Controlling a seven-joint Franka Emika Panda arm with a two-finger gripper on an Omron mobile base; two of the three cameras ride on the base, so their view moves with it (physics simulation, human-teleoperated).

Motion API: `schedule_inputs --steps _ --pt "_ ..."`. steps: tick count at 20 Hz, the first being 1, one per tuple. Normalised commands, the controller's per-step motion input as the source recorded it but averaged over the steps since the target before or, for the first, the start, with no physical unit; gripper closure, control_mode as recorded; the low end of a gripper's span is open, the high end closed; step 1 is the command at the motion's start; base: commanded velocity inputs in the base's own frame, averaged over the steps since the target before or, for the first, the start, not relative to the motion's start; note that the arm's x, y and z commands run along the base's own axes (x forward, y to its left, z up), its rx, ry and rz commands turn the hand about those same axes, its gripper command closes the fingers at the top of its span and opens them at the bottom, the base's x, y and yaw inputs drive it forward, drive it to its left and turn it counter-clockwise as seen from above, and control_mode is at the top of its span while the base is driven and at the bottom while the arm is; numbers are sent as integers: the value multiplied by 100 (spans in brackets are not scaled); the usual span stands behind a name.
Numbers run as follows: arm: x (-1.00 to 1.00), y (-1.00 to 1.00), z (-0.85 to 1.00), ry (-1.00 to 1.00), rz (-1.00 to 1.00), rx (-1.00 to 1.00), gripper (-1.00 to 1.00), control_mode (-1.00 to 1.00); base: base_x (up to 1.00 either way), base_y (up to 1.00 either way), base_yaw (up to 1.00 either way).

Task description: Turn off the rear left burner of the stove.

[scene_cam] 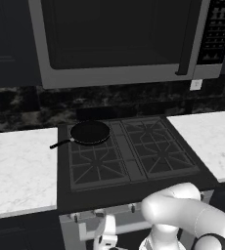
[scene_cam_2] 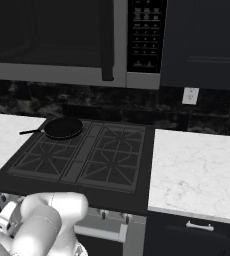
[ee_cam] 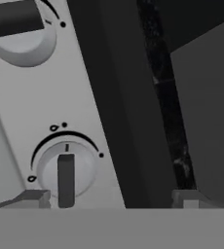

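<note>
Hand view: hand (ee_cam: 109, 199) open, fingertips (ee_cam: 33, 198) wide apart, close to stove (scene_cam: 129, 188) front panel | knob (ee_cam: 65, 171) just above left fingertip, second knob (ee_cam: 21, 34) beyond | base views: rear left burner (scene_cam: 89, 140) under frying pan (scene_cam: 89, 132), marble counter (scene_cam: 19, 168) flanking.

The stove (scene_cam: 129, 168) is black, in the middle of the left base view, with four dark grates and a silver front with small knobs. The rear left burner (scene_cam: 92, 146) sits at its upper left, partly under a round black frying pan (scene_cam: 90, 132).
</note>
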Motion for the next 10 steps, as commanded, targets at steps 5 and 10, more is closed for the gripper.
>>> schedule_inputs --steps 5,10 --pt "6 25 -5 0 9 11 -100 -100 0 0 0" --pt "8 27 -7 0 8 2 -100 -100 0 0 0"
